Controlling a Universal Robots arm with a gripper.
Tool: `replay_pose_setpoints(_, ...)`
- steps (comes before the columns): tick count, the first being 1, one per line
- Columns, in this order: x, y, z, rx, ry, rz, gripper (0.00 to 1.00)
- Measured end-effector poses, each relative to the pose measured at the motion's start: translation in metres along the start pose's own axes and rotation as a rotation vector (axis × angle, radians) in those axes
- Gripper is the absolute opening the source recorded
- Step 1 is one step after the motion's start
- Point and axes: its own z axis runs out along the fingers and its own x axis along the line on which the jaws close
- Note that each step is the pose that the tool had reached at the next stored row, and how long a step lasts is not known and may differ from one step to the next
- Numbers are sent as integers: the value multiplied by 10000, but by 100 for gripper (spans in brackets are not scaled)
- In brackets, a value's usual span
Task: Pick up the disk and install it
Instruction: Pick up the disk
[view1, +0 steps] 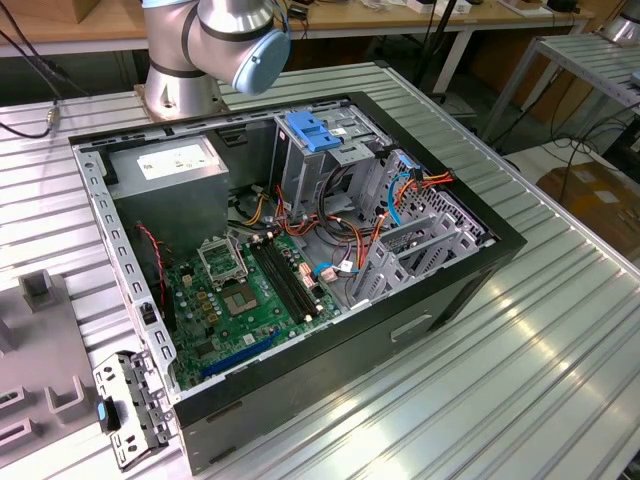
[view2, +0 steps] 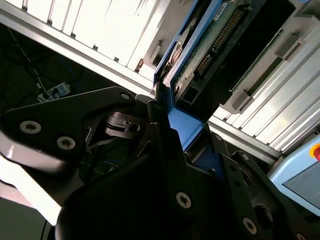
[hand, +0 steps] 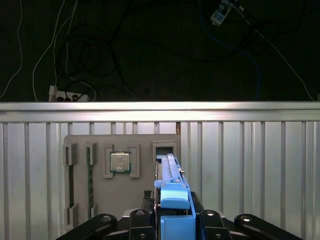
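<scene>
A ribbed aluminium table (view1: 520, 330) carries everything. An open black computer case (view1: 330, 370) lies on its side across the middle, and the robot arm's base (view1: 175, 95) stands at the far edge. At the exterior view's left lie a grey holder plate (view1: 40, 350), a loose metal bracket (view1: 125, 405) near it, and farther off a black cable (view1: 30, 125). In the first wrist view the plate's slots hold a processor chip (hand: 120, 162), and the gripper holds the disk (hand: 170, 175), on edge.

Exterior view, lower right: bare table (view1: 540, 360), wide open; mid-frame, cables (view1: 345, 240) crowd the case (view1: 330, 400) beside the drive cage (view1: 330, 165).
</scene>
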Motion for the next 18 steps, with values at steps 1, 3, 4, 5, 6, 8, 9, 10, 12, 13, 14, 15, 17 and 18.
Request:
replay_pose_setpoints(1, 0, 0, 0, 1, 0, 0, 37)
replay_pose_setpoints(3, 0, 0, 0, 1, -1, 0, 37)
replay_pose_setpoints(4, 1, 0, -6, -1, 0, 0, 37)
replay_pose_setpoints(5, 0, 0, -13, -1, 0, 0, 37)
replay_pose_setpoints(6, 0, 0, -30, -1, 0, 0, 37)
replay_pose_setpoints(8, 0, 0, -99, 1, -2, 1, 37)
replay_pose_setpoints(9, 0, 0, -132, 1, -2, 1, 37)
replay_pose_setpoints(10, 0, 0, -155, 1, -2, 0, 37)
replay_pose_setpoints(12, 0, 0, -209, 1, -2, 0, 37)
replay_pose_setpoints(13, 0, 0, -227, 1, -2, 1, 37)
replay_pose_setpoints(14, 0, 0, -244, 0, -2, 0, 37)
replay_pose_setpoints(15, 0, 0, -260, 1, -2, 0, 37)
replay_pose_setpoints(17, 0, 0, -289, 1, -2, 0, 37)
replay_pose_setpoints(18, 0, 0, -304, 1, -2, 0, 37)
